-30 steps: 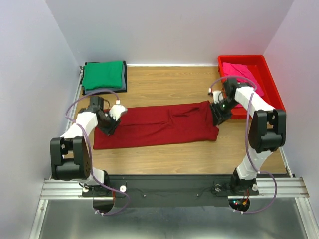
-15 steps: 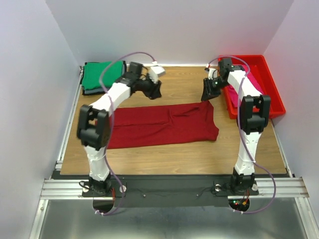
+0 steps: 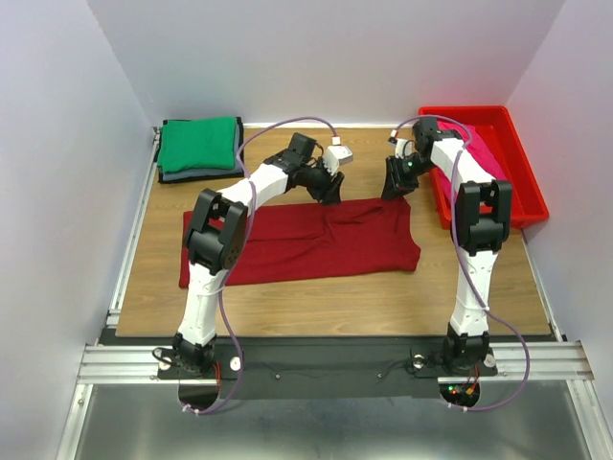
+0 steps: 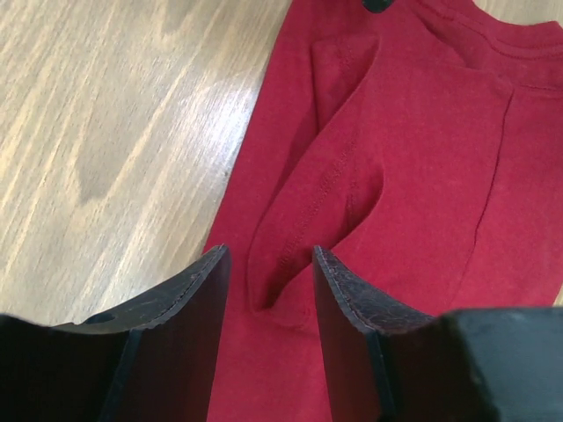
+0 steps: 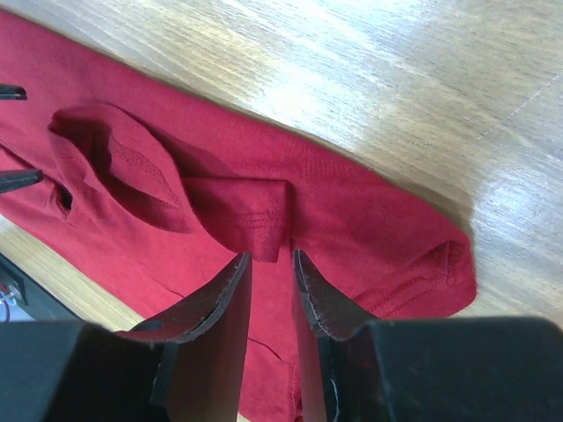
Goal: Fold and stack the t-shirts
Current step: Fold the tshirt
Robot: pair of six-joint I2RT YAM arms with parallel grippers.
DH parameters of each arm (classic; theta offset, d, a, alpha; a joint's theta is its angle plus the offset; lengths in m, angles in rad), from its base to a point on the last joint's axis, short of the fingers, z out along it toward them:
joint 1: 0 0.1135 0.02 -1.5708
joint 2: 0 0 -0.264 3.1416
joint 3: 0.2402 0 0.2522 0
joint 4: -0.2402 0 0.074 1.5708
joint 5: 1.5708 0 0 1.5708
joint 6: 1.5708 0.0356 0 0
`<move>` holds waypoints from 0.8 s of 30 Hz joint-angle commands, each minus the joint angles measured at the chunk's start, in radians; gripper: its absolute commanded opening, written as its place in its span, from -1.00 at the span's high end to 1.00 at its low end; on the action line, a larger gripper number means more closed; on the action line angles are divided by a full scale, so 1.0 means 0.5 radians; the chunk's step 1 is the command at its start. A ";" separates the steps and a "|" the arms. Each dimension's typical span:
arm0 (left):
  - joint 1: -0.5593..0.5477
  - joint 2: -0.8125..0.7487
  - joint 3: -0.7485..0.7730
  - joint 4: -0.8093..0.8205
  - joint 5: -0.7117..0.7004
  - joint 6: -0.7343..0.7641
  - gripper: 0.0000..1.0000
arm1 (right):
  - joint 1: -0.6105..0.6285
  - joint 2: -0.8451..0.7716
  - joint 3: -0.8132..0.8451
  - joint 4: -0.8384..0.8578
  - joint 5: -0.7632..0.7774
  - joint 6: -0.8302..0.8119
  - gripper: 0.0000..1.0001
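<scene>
On the wooden table (image 3: 287,292) between white walls (image 3: 335,57), left pincer (image 4: 268,257) gapes over the maroon tee (image 3: 287,244); right pincer (image 5: 268,257) grip unclear.

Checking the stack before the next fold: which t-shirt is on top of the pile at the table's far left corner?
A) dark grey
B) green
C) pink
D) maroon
B: the green t-shirt lies folded on top of the dark grey t-shirt, whose edge shows under it. The maroon t-shirt lies spread mid-table.
</scene>
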 commanded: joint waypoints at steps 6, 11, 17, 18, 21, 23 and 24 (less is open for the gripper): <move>-0.008 0.008 0.023 -0.058 0.066 0.026 -0.01 | 0.015 0.024 0.036 0.063 -0.036 0.031 0.38; -0.011 -0.001 -0.017 -0.110 0.088 0.050 -0.01 | 0.015 0.030 0.027 0.066 -0.030 0.028 0.37; -0.011 0.045 0.013 -0.233 0.097 0.087 0.02 | 0.015 0.030 0.027 0.063 -0.030 0.031 0.35; -0.011 0.051 0.010 -0.236 0.088 0.090 0.02 | 0.015 0.030 0.033 0.066 -0.027 0.034 0.34; -0.011 0.057 0.013 -0.251 0.057 0.099 0.09 | 0.012 0.033 0.036 0.060 -0.027 0.034 0.33; -0.008 0.063 0.022 -0.266 0.048 0.111 0.23 | 0.015 0.033 0.039 0.060 -0.027 0.034 0.33; -0.008 0.066 0.032 -0.276 0.039 0.118 0.31 | 0.015 0.036 0.042 0.063 -0.030 0.040 0.33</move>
